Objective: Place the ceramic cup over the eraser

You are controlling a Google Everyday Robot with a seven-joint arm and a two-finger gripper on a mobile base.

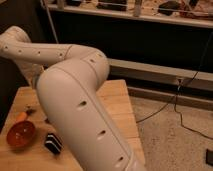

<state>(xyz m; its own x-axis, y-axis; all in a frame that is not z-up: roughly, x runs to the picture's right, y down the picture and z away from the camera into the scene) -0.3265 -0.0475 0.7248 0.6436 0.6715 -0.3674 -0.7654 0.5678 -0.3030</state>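
Observation:
The eraser (53, 142), a small black block with white stripes, lies on the wooden table (119, 102) near its front left, just right of the orange-red bowl. My pale arm (75, 105) sweeps in from the lower right and bends left across the middle of the table, filling most of the view. My gripper is hidden behind this arm and is shut; I cannot see whether it holds anything. The ceramic cup is hidden from view.
An orange-red bowl (20, 135) sits at the table's front left, with a small orange piece (20, 117) just behind it. Behind the table stands a dark shelf unit (150, 45). A black cable (167, 105) runs over the speckled floor on the right.

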